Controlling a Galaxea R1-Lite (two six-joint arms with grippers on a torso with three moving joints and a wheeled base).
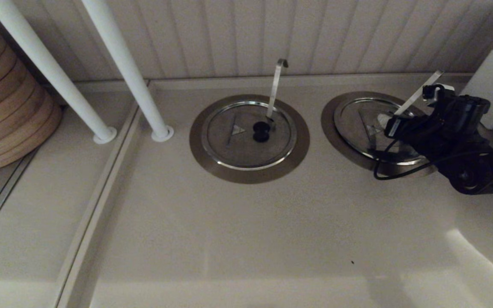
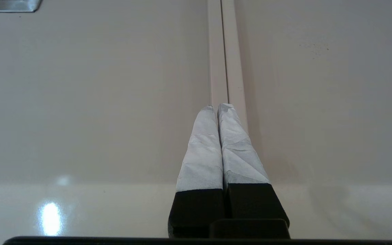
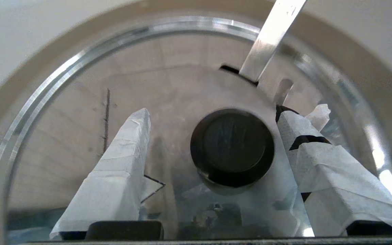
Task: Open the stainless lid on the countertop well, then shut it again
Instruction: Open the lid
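Note:
The stainless lid [image 1: 357, 122] lies flat in the countertop well, whose dull-steel collar [image 1: 330, 128] rings it, at the right of the head view. A straight utensil handle [image 1: 417, 94] rises from its notch. My right gripper [image 1: 390, 126] hovers over the lid's middle and hides the knob there. In the right wrist view this gripper [image 3: 213, 115] is open, its taped fingers [image 3: 128, 153] standing either side of the black knob [image 3: 231, 146] without touching it. The lid [image 3: 182, 88], the handle [image 3: 272, 37] and a corner of the triangular mark [image 3: 153, 187] show there. My left gripper [image 2: 218, 107] is shut on nothing over bare counter.
The twin lid [image 1: 248, 134] with its hook-ended handle [image 1: 277, 85] sits left of the right arm. Two white posts [image 1: 122, 64] [image 1: 45, 68] stand at the back left, beside a stack of bamboo steamers [image 1: 2, 98]. A white container [image 1: 490, 90] stands at the far right.

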